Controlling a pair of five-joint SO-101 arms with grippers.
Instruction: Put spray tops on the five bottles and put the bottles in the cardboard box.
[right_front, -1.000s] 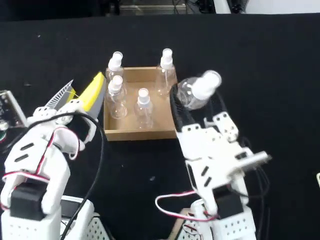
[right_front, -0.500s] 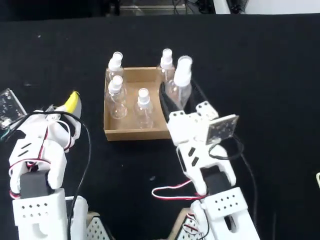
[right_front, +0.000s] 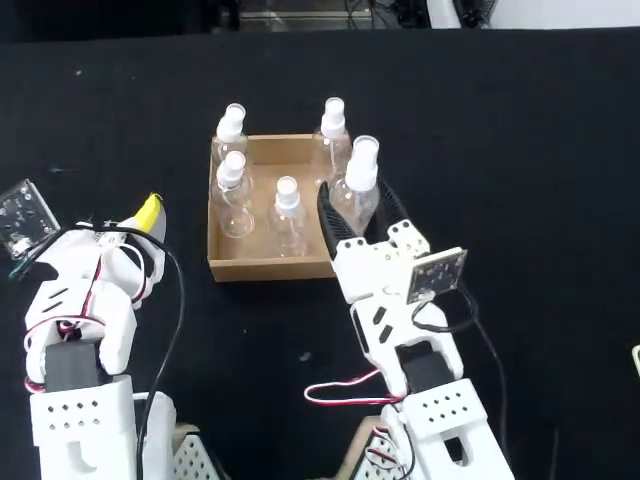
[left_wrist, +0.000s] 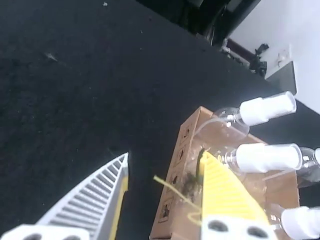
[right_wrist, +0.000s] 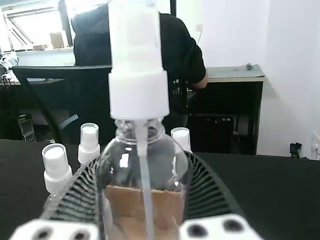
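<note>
The right gripper (right_front: 355, 203), clasping the clear plastic white-topped bottle (right_front: 357, 180) upright, is needing a straight descent into the brown cardboard box (right_front: 270, 268).

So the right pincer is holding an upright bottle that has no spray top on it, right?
No. The bottle in the right pincer is upright, but it does have a white spray top on it; the right wrist view shows this.

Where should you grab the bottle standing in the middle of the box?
Probably grip the middle bottle by its white spray top, coming straight down from above. It stands upright, and the cardboard box wall and neighbouring bottle crowd its body.
</note>
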